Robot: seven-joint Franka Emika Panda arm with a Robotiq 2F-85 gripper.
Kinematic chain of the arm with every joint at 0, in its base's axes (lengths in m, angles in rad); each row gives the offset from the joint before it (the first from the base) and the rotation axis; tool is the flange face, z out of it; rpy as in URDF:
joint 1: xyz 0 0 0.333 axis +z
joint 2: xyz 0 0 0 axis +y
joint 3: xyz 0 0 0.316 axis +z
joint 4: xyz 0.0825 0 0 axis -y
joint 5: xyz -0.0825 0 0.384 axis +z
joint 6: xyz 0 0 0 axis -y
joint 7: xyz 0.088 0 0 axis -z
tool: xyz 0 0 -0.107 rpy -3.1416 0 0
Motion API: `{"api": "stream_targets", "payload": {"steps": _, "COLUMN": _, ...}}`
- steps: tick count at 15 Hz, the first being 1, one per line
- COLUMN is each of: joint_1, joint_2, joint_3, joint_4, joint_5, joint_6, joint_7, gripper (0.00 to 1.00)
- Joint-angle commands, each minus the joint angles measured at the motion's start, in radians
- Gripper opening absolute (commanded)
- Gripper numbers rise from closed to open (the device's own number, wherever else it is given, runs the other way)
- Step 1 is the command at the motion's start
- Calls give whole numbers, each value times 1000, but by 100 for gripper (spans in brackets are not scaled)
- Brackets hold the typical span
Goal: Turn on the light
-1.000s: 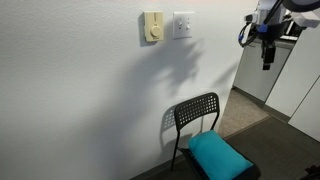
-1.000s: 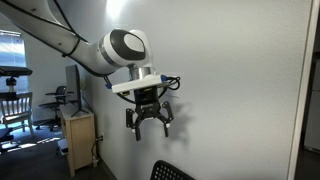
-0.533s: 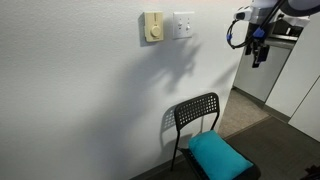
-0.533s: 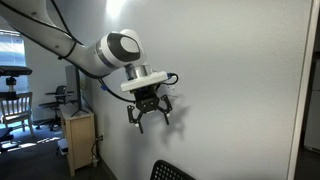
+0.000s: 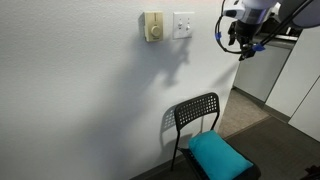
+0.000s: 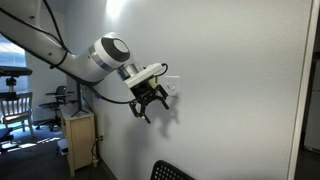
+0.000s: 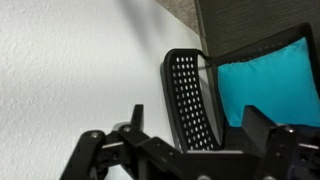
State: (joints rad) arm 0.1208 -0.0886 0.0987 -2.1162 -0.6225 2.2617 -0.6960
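Switch (image 5: 183, 24) sat on the wall just beside thermostat (image 5: 153, 27). Fixed plate, probably stiff toggles: nothing to grasp, press with a fingertip. Gripper (image 5: 243, 42) open, empty, beyond switch from thermostat.

White, faintly grainy wall (image 5: 90, 90). White switch (image 5: 183, 24) beside cream-beige thermostat (image 5: 152, 27). Black chair (image 5: 197, 113), backrest patterned with rows of small perforations. Bright teal cushion (image 5: 217, 155). Black tool (image 6: 150, 108); white arm (image 6: 108, 52) with grey joints. Dark grey carpet (image 5: 280, 140). Pale wood cabinet (image 6: 78, 135).
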Motion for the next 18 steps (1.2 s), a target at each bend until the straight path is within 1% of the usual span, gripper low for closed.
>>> {"api": "stream_targets", "payload": {"steps": 1, "joint_1": 5, "joint_2": 3, "joint_3": 2, "joint_4": -32, "joint_5": -18, "joint_6": 144, "joint_7": -45, "gripper": 100}}
{"api": "stream_targets", "payload": {"steps": 5, "joint_1": 21, "joint_2": 22, "joint_3": 4, "joint_4": -38, "joint_5": 45, "joint_6": 299, "joint_7": -114, "gripper": 100}}
{"api": "stream_targets", "payload": {"steps": 7, "joint_1": 28, "joint_2": 33, "joint_3": 9, "joint_4": -33, "joint_5": 58, "joint_6": 346, "joint_7": -145, "gripper": 100}}
{"api": "stream_targets", "payload": {"steps": 9, "joint_1": 31, "joint_2": 43, "joint_3": 15, "joint_4": -25, "joint_5": 45, "joint_6": 375, "joint_7": -143, "gripper": 100}}
{"api": "stream_targets", "payload": {"steps": 10, "joint_1": 36, "joint_2": 43, "joint_3": 19, "joint_4": -25, "joint_5": 51, "joint_6": 380, "joint_7": -149, "gripper": 100}}
{"api": "stream_targets", "payload": {"steps": 11, "joint_1": 31, "joint_2": 25, "joint_3": 20, "joint_4": -35, "joint_5": 43, "joint_6": 348, "joint_7": -115, "gripper": 100}}
{"api": "stream_targets", "payload": {"steps": 14, "joint_1": 36, "joint_2": 26, "joint_3": 27, "joint_4": -34, "joint_5": 43, "joint_6": 358, "joint_7": -116, "gripper": 100}}
{"api": "stream_targets", "payload": {"steps": 16, "joint_1": 32, "joint_2": 47, "joint_3": 23, "joint_4": -7, "joint_5": 56, "joint_6": 300, "joint_7": -130, "gripper": 100}}
{"api": "stream_targets", "payload": {"steps": 18, "joint_1": 28, "joint_2": 88, "joint_3": 14, "joint_4": 36, "joint_5": 102, "joint_6": 261, "joint_7": -167, "gripper": 100}}
